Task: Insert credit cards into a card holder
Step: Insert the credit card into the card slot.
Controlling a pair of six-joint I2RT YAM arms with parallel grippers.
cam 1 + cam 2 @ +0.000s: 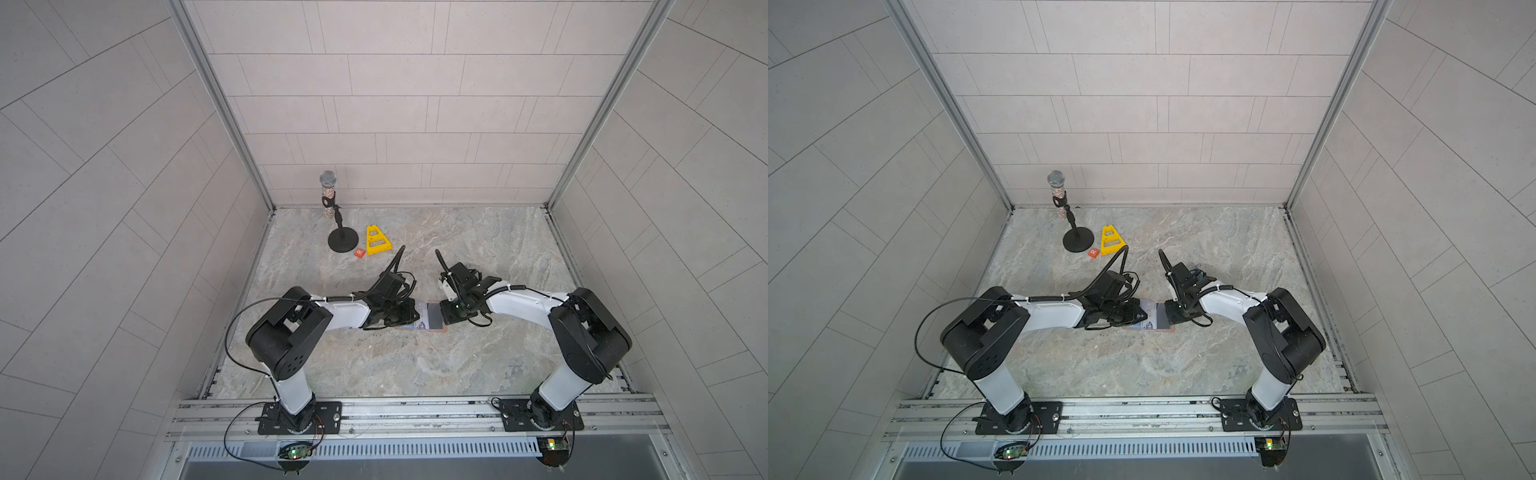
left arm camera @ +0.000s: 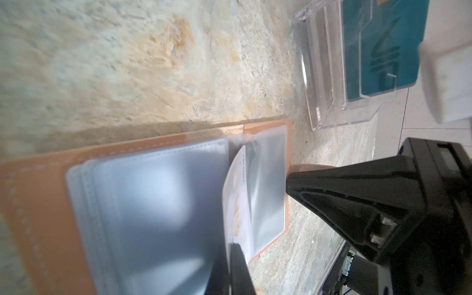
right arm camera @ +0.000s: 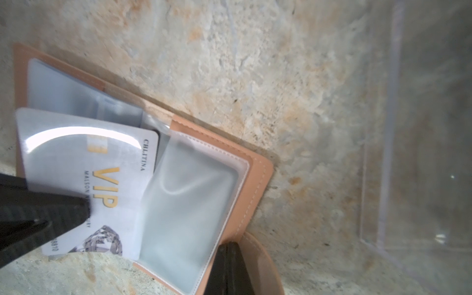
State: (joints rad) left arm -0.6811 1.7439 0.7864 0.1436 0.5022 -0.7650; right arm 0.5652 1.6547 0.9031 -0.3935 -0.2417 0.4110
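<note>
Holding the pale VIP card (image 3: 84, 163) clamped in your left gripper (image 2: 229, 249), you have it partway into the open card holder (image 3: 255, 184) on the tabletop. The right gripper (image 3: 227, 249), closed, presses its edge. 1 teal card waits in the clear stand (image 2: 319, 89).

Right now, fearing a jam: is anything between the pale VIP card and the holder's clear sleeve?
Nothing visible blocks it. The pale VIP plastic card, pinched by the left hand, meets the frosted clear sleeve of the tan leather-like card holder directly.
</note>
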